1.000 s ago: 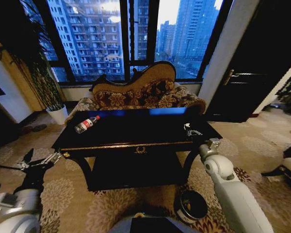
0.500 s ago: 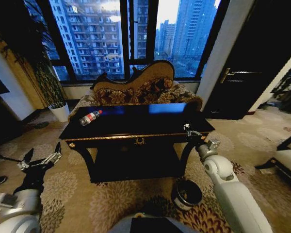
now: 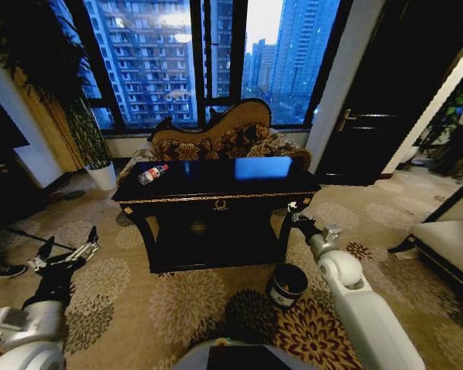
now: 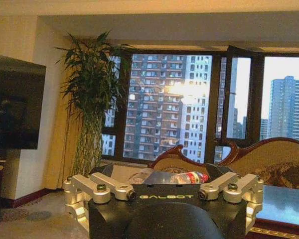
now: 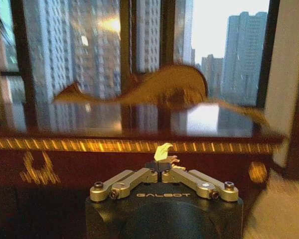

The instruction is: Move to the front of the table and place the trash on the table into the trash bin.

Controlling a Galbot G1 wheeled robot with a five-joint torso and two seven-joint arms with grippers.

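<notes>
On the table, bottle uncollected; left gripper spread, right gripper pinching a yellowish scrap, bin near.

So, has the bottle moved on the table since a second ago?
No. The bottle still lies at the table's far left corner; only the view shifted.
</notes>
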